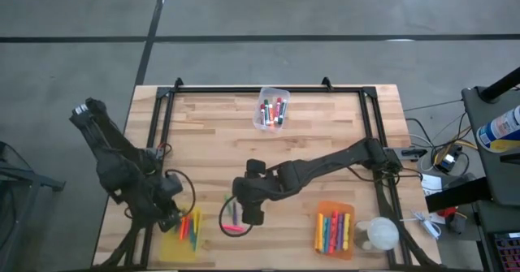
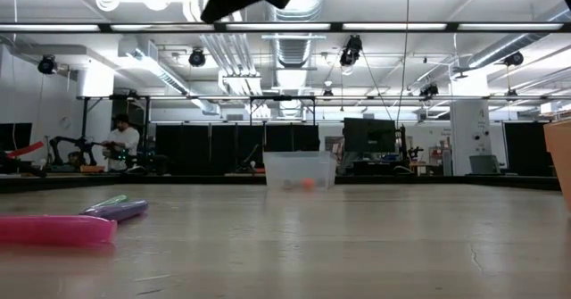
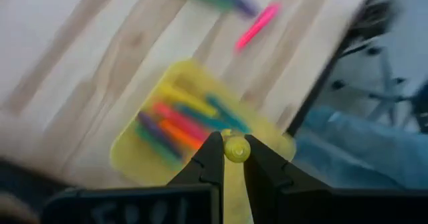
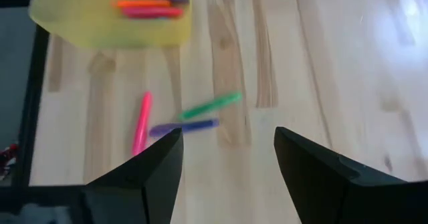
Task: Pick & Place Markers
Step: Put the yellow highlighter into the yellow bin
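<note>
The left gripper (image 3: pixel 229 165) hangs over the yellow bin (image 1: pixel 180 241) at the table's (image 1: pixel 325 134) near left edge, clenched on a yellow marker (image 3: pixel 237 149) seen end-on, so its length is hidden. More markers lie in that bin. Just beside it, three loose markers, pink (image 4: pixel 141 124), purple (image 4: pixel 183 127) and green (image 4: pixel 210 105), lie on bare wood, with the right gripper (image 4: pixel 227 158) above them, its jaws released and holding nothing. At the near right edge an orange bin (image 1: pixel 335 230) holds further markers beside a pale round object (image 1: pixel 378 234), hard to identify. The middle of the table is open wood. Near the far edge stands a clear bin (image 1: pixel 271 107) with a few markers; the arms partly cover the near table in the high view.
</note>
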You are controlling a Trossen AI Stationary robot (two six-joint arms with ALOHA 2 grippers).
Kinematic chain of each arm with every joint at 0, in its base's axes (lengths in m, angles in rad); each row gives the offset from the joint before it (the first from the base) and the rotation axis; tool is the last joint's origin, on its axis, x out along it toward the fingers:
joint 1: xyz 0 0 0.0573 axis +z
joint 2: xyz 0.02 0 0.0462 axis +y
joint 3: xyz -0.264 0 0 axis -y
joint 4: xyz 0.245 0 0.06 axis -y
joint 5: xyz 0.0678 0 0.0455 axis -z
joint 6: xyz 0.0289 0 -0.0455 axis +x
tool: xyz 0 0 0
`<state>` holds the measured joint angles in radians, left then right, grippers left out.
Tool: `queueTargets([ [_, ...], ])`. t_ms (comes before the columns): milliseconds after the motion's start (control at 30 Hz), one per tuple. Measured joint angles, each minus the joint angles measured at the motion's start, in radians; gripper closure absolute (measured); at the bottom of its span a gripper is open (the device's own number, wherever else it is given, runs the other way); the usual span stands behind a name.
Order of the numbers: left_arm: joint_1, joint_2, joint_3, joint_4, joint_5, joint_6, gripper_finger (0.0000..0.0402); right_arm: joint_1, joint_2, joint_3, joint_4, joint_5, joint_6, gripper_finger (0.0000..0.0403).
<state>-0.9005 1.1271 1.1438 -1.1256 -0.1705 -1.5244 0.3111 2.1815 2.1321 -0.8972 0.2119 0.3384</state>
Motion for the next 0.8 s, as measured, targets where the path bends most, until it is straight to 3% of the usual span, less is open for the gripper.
queueTargets([
  [200,-0.001,0.07,-0.097,0.088,0.212,-0.079,0.0369,0.0,0.0,-0.041,0.025,-0.001,0.052,0.0177],
  [400,-0.002,0.117,-0.198,0.314,0.24,-0.074,0.0369,0.0,0.0,-0.058,0.06,-0.001,0.055,0.0177],
  [800,-0.002,0.153,-0.341,0.421,0.313,-0.106,0.0362,0.0,-0.001,-0.059,0.111,-0.001,0.05,0.0179],
])
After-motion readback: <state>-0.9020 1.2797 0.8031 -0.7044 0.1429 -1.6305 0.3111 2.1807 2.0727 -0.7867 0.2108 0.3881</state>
